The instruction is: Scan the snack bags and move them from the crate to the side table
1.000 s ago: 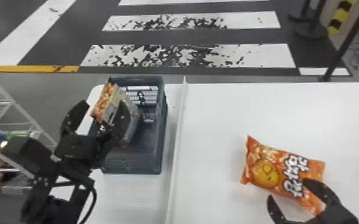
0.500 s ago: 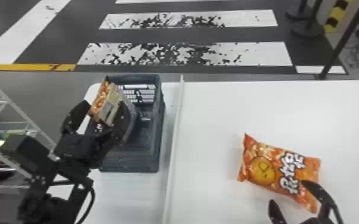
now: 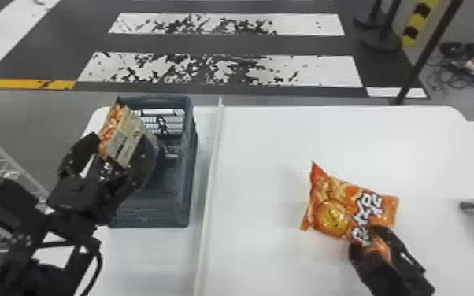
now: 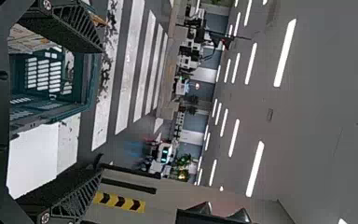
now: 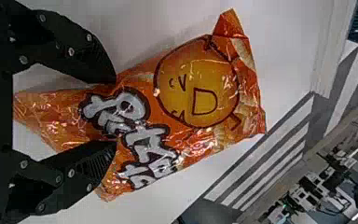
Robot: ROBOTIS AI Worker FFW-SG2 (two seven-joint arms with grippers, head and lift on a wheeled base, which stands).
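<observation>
Right gripper (image 5: 114, 113): fingers closed in on the orange snack bag (image 5: 200, 84), gripping it by opposite edges near one end. In the earlier head views the same fingers stood well apart at the bag's near side; they have since drawn together, and the film now bulges between them. The approach is thus giving way to the grasp, probably ahead of lifting or turning the bag for its scan. The bag lies on the white tabletop (image 3: 263, 256), on the robot's right of the raised divider (image 3: 210, 177); whether this surface is the side table cannot be told.

Beyond the divider, the left gripper (image 3: 121, 137) is at the crate (image 3: 153, 212), fingers apart. A snack box (image 3: 130, 134) leans in the crate by these fingers; contact is unclear. That box probably remains to be moved. The soft film could slip if lifted on a shallow grip.
</observation>
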